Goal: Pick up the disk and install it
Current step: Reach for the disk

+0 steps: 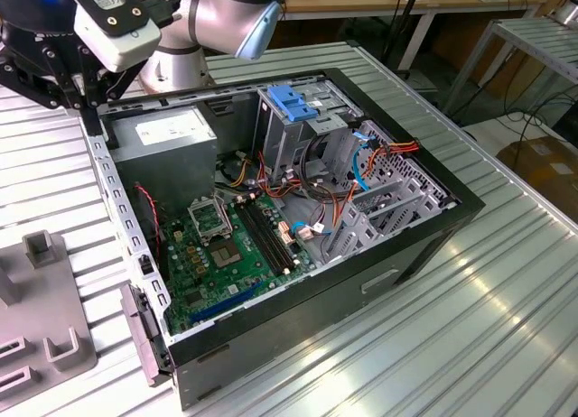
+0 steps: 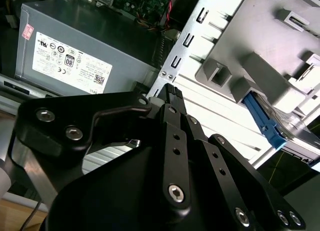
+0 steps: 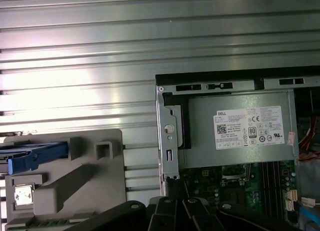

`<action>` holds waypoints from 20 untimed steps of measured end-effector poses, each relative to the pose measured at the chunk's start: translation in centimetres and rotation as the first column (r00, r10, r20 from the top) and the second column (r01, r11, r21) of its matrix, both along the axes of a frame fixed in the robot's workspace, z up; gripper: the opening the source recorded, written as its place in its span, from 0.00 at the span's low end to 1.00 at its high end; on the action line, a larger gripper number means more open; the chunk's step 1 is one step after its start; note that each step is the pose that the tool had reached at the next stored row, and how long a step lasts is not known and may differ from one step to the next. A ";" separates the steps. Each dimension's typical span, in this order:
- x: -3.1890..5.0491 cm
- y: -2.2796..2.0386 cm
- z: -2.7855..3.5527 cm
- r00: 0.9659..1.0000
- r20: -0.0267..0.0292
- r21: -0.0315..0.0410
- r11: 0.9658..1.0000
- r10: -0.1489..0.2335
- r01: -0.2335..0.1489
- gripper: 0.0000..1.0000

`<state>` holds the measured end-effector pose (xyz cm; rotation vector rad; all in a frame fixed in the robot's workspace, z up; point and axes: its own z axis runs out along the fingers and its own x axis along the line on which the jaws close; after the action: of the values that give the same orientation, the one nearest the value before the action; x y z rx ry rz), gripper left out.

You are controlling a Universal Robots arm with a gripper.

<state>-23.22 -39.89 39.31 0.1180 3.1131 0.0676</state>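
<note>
Bench (image 1: 470, 345) is loaded with an open case (image 1: 271, 331) and a grey fixture (image 3: 75, 186), in which the disk (image 3: 37, 157) is seated. Disk is judged rigid, dense and shock-sensitive, and is best gripped across the bracket edges. Gripper (image 2: 170, 96) is positioned over the case wall. The jaws are shut on nothing.

Counter (image 1: 506, 318): ribbed bare metal, glossy, strong glare.
Computer case (image 1: 298, 331): matt black outside, dull grey sheet metal within.
Power supply box (image 3: 200, 141): matt grey metal, with a white paper sticker (image 3: 250, 128).
Fixture (image 3: 75, 186): matt grey plastic.
Disk (image 3: 31, 157): smooth blue plastic bracket.
End effector (image 2: 171, 93): matt black, with bright screw heads (image 2: 176, 193).
</note>
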 end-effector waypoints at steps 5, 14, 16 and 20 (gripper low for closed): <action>-0.52 0.00 -0.01 1.000 0.000 0.000 1.000 0.000 0.000 0.10; -1.54 0.00 -0.02 1.000 0.000 0.000 1.000 0.000 0.000 0.10; -1.82 0.00 -0.02 1.000 0.000 0.000 1.000 0.000 0.000 0.10; -2.24 0.00 -0.02 1.000 0.000 0.000 1.000 0.000 0.000 0.10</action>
<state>-25.46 -39.89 39.29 0.1180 3.1132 0.0675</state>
